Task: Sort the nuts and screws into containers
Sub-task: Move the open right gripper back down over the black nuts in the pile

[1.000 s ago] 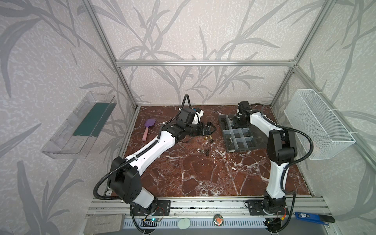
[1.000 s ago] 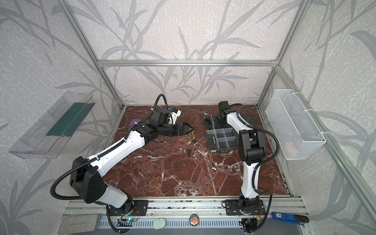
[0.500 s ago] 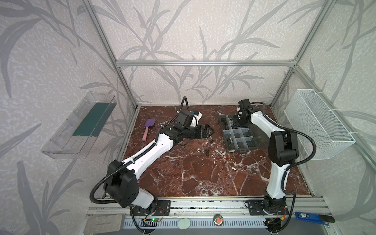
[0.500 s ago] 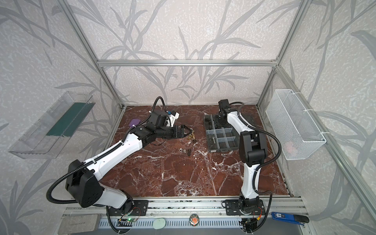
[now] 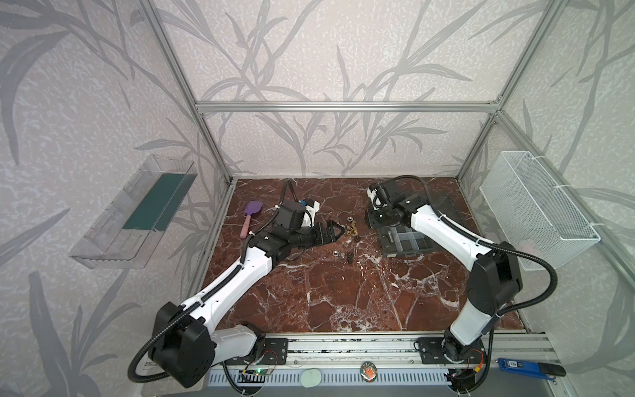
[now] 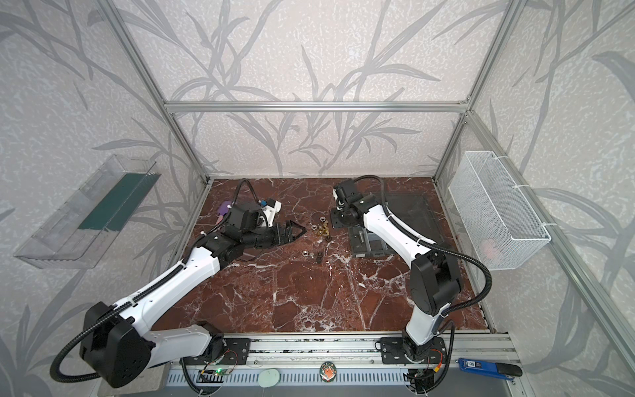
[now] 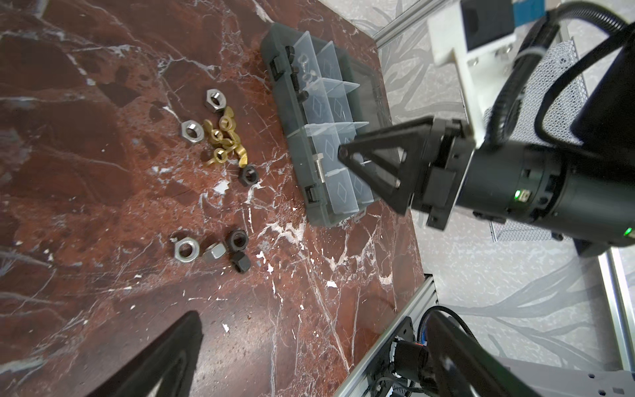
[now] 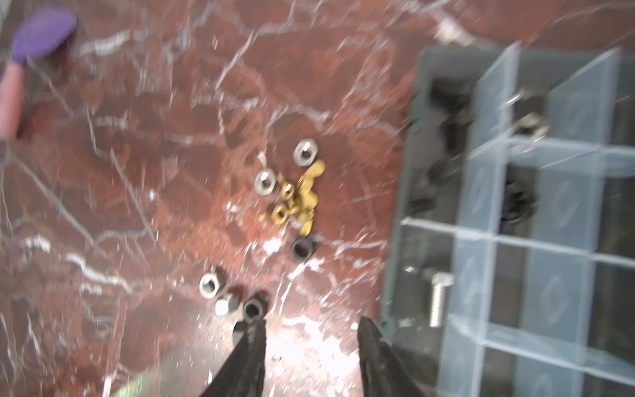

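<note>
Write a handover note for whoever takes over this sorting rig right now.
Grippers: the left gripper is open and empty, raised beside the loose pile. The right gripper is open and empty, by the organizer box.
Done: a silver screw and black screws lie in separate compartments.
Left: silver nuts, brass wing nuts and black nuts are loose on the marble table.

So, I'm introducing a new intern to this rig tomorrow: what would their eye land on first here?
Likely the brass wing nuts, glinting among silver nuts and black nuts loose on the red marble table, just ahead of the left gripper. Then the grey organizer box beside them, a silver screw lying in one compartment, the open right gripper hanging at its edge.
</note>
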